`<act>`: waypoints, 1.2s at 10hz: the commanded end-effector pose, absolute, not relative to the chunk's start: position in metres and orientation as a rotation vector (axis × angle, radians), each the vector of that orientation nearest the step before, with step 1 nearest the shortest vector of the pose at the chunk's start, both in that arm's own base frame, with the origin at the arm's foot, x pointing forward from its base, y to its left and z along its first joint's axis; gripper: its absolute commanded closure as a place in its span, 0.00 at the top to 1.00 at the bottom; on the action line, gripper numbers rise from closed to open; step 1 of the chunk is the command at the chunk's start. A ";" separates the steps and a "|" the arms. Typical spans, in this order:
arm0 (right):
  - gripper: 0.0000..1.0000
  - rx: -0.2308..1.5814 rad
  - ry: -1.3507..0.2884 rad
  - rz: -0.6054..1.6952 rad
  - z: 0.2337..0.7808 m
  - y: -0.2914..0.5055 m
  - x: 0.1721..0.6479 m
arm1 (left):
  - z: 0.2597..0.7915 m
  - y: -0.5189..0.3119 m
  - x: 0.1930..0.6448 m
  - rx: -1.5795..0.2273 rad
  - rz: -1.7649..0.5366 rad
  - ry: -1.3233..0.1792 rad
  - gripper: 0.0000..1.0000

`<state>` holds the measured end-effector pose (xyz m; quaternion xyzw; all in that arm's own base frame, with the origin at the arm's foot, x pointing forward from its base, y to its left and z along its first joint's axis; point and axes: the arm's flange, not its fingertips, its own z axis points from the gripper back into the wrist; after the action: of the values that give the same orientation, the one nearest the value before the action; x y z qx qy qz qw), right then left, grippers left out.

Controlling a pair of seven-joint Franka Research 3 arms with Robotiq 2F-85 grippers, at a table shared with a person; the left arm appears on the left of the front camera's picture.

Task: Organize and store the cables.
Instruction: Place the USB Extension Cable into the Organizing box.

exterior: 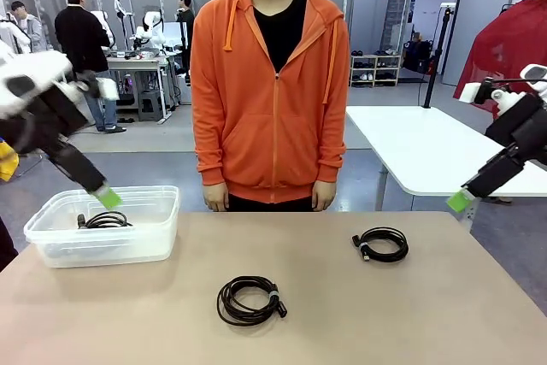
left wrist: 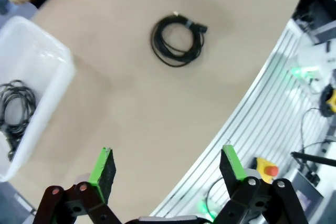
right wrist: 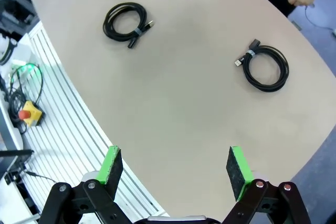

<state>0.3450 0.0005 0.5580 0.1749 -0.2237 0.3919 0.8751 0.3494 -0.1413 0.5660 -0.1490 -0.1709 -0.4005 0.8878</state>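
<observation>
We see both hands hovering above the desk (exterior: 342,314), and each holds nothing. Our left hand (left wrist: 167,153) has its green pads spread fully wide. In the front view, 1 of those pads appears just above the clear bin (exterior: 51,247), which sits at the desk's 9 o'clock side. Our right hand (right wrist: 173,153) is spread just as wide and hangs off the desk's 3 o'clock edge, well apart from any cord.

The binned cable (exterior: 106,220) lies coiled on the bin's floor, and we find it at 9 o'clock in the left wrist view. The centre cable (exterior: 249,300) lies flat on the desk toward 6 o'clock, nearest our side, with its plug end at the coil's 4 o'clock. The right cable (exterior: 382,244) lies flat toward 3 o'clock, its plug at the coil's 9 o'clock. These 2 loose coils are well apart. A person in an orange hoodie (exterior: 272,100) stands at 12 o'clock behind the desk, arms down.
</observation>
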 end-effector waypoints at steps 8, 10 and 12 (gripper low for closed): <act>1.00 0.376 -0.455 1.002 0.529 -0.006 0.333 | 0.466 -0.309 0.362 -0.224 -0.590 -0.327 1.00; 1.00 0.365 -0.449 0.943 0.536 -0.001 0.335 | 0.450 -0.322 0.371 -0.177 -0.549 -0.309 1.00; 1.00 0.365 -0.449 0.943 0.536 -0.001 0.335 | 0.440 -0.336 0.377 -0.157 -0.580 -0.276 1.00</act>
<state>0.3351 -0.0021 0.5369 0.1695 -0.2138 0.4537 0.8484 0.3695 -0.3223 0.4374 -0.0919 -0.1373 -0.2835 0.9446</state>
